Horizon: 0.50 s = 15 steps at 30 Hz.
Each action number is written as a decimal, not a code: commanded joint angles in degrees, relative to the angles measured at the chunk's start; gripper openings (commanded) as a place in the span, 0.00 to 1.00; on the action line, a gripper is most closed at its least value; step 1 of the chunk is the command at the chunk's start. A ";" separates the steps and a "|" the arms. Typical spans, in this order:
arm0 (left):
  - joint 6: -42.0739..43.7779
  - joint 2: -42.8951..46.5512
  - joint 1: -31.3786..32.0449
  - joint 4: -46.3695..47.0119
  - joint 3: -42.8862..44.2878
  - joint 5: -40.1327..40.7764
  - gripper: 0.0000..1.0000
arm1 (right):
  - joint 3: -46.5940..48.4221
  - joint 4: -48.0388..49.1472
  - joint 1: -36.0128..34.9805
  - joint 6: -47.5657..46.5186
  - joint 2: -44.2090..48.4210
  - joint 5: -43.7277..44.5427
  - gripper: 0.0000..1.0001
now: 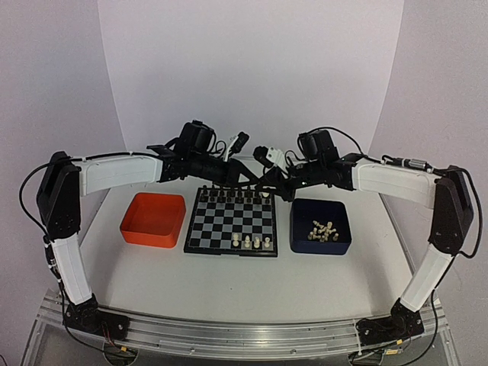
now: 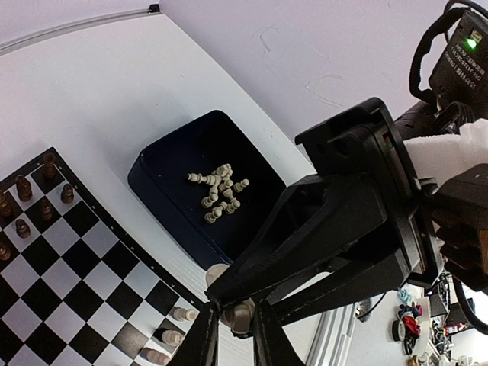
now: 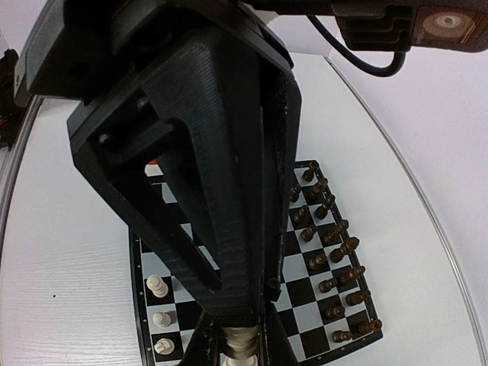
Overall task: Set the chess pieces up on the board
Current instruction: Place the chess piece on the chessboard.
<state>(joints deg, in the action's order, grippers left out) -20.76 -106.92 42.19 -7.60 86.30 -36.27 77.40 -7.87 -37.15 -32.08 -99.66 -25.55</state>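
No legible txt, labels, brand names or nos. in any view. Only sign: small green LED (image 2: 470, 43) lit on black cam housing (image 2: 454, 72) at wrist of R arm (image 1: 389, 179), far side of scene, right of centre.

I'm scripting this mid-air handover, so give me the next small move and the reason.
Probably the right gripper should ease open. It is shut on a cream chess piece, and the left gripper has its fingers on both sides of that same piece above the board, so the piece looks ready to pass across.
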 commanded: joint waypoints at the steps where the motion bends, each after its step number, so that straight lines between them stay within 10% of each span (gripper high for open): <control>1: 1.14 -0.78 0.09 -0.18 2.72 -0.73 0.11 | 3.27 1.10 -0.91 -1.08 -0.91 -1.09 0.02; 15: 2.40 -1.19 0.27 -3.32 2.37 -1.80 0.00 | 5.75 3.17 -0.93 2.83 -2.49 3.41 0.07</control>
<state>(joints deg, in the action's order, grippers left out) -19.23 -108.07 41.69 -10.01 87.39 -36.32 79.20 -9.32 -37.51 -31.45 -101.65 -23.66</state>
